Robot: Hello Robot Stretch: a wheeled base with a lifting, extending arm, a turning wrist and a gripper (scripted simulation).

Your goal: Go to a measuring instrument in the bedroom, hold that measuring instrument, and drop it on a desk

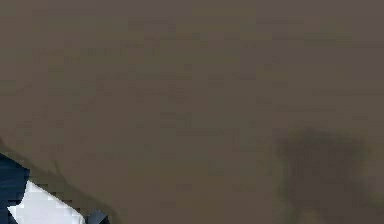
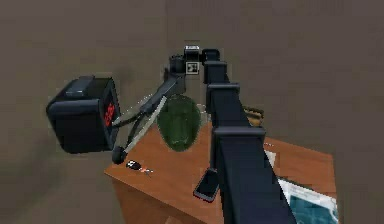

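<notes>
Wooden surface [image 2: 175, 172] lies nearest in the arm side view, crossed by the dark arm [image 2: 240, 150]; a phone [image 2: 207, 185], a bluish printed sheet [image 2: 312, 203] and a small dark item [image 2: 130, 160] rest on it. Farther out stands a rounded green object [image 2: 177, 122]. Past the surface's corner, the gripper [image 2: 128, 128] holds a black alarm clock [image 2: 85, 113] clear of everything, slightly tilted, its red-digit face toward that view's right; boxy, no clear long axis. The forward view gives a brown wall [image 1: 190, 90] and a blue-and-white corner [image 1: 30, 200].

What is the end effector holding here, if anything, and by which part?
The end effector holds the black clock at its red-digit side; the clock hangs clear of the desk.
</notes>
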